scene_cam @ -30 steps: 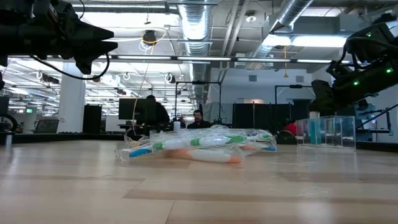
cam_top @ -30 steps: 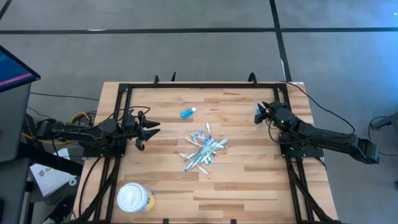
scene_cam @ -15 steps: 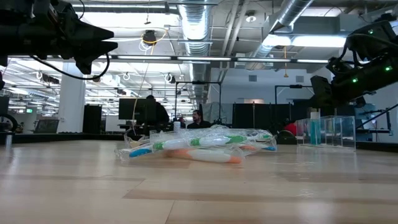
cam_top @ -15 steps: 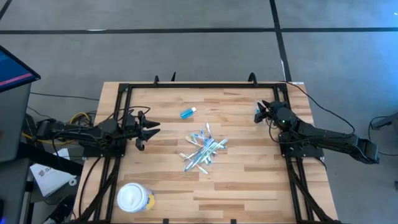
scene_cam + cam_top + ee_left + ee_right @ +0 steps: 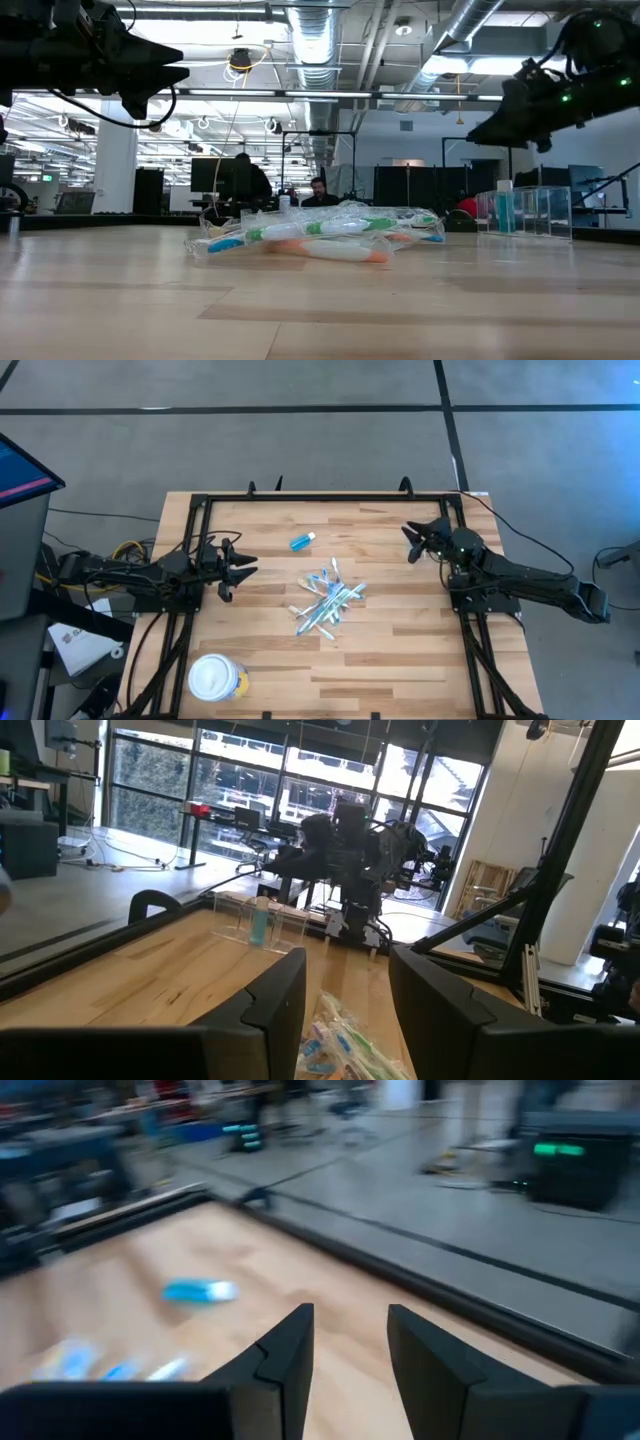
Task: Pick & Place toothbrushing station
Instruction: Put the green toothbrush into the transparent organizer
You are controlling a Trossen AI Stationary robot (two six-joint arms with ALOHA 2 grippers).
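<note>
A: The right gripper [image 5: 413, 540] hangs with fingers spread and empty at the table's right side; the left gripper [image 5: 237, 567] waits open at the left edge.

B: Retreat step, then. The toothbrushes [image 5: 325, 603] lie heaped mid-table, the blue tube [image 5: 301, 541] beyond them; next it must reach in and descend.

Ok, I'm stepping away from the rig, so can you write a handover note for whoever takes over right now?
Left end effector: open, empty, hanging over the table's left side.
Right end effector: open, empty, over the table's right side.
Toothbrushes: a loose heap at mid-table.
Blue tube: lying alone beyond the heap.
Yellow tub: at the near left corner.
Done: another blue tube placed in the clear holder.
Left: everything else.
</note>
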